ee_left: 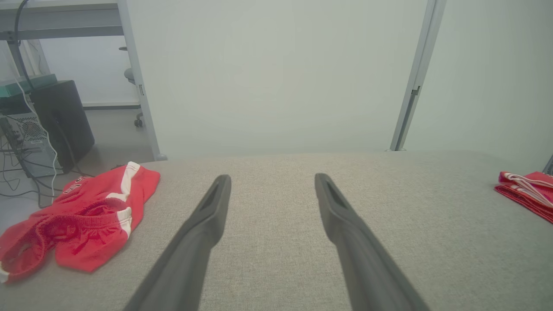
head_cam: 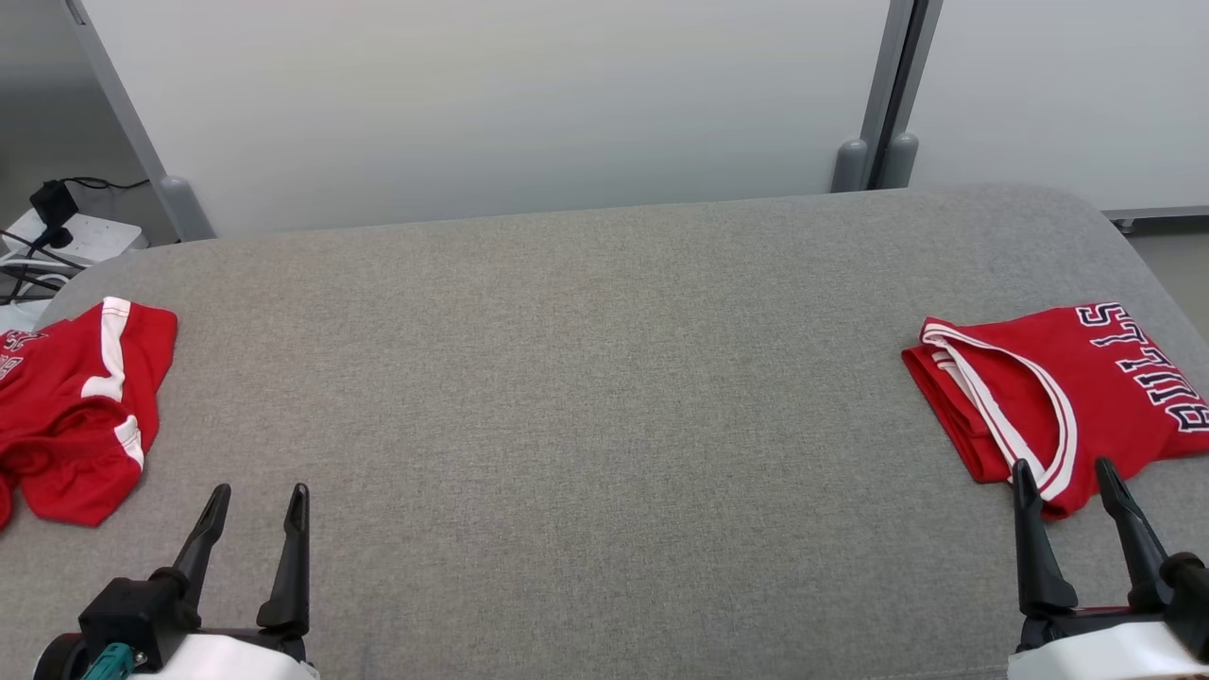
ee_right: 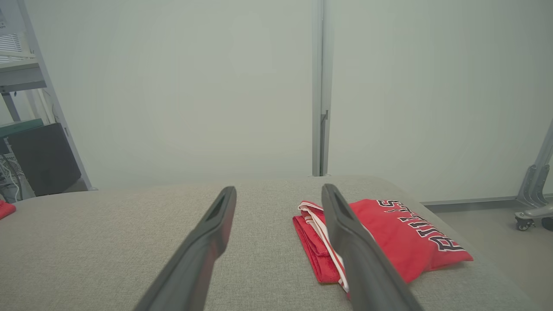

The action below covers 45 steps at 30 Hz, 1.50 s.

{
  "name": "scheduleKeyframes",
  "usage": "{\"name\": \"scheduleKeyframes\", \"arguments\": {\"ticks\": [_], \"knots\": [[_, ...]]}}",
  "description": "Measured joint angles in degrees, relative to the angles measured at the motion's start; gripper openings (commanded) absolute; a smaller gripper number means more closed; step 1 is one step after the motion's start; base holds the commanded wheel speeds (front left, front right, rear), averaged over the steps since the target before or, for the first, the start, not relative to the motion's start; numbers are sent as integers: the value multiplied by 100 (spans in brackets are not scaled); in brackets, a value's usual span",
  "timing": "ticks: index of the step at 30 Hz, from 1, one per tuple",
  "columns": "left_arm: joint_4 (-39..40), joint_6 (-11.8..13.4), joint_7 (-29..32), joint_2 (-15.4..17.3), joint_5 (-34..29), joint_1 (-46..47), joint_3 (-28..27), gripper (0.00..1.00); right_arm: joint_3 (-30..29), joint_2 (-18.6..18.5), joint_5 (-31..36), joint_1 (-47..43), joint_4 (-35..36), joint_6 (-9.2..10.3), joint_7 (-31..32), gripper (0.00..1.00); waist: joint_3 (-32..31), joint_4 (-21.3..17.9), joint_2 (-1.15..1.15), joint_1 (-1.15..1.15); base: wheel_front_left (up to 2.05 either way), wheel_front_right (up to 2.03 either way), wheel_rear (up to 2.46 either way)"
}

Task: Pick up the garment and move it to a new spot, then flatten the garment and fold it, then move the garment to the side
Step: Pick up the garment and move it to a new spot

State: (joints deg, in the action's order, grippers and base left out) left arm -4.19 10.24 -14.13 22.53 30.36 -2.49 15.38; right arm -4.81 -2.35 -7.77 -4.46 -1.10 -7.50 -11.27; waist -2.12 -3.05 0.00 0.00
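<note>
Left gripper [head_cam: 262, 491] and right gripper [head_cam: 1063, 465] are hanging spread, empty; left is probably best grabbing the crumpled shorts [head_cam: 76, 416] by a bunched edge.

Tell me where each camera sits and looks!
Head view: on the head, looking down at the grey cushion; left fingers, right fingers at bottom.
Left wrist view: on left arm, looking along its fingers, crumpled shorts leftward.
Right wrist view: on right arm, along its fingers, past the folded jersey.
Shared: head and left wrist both show shorts.
</note>
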Motion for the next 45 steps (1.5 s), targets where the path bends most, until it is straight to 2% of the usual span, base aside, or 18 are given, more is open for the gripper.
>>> {"name": "scheduleKeyframes", "arguments": {"ticks": [6,13,22,34,39,45], "knots": [[-11,40,57,-10,10,3,40,100,-40,5,0,-48,14,0,0,100,15,102,0,0,0,0,0],[-11,34,99,46,9,52,33,100,2,8,0,-87,29,0,16,100,33,459,0,0,0,0,0],[-12,36,90,205,89,48,-177,100,304,9,27,-76,26,0,25,100,44,1296,0,0,0,0,0],[-22,37,32,212,152,35,-344,100,548,12,-12,-73,-26,1,24,100,28,2452,0,0,0,0,0],[-37,33,23,203,165,34,-348,100,563,12,-46,-73,-104,0,23,100,23,2637,0,0,0,0,0],[-41,33,21,182,197,35,-346,100,595,12,-77,-73,-140,0,23,100,53,2675,0,0,0,0,0]]}}
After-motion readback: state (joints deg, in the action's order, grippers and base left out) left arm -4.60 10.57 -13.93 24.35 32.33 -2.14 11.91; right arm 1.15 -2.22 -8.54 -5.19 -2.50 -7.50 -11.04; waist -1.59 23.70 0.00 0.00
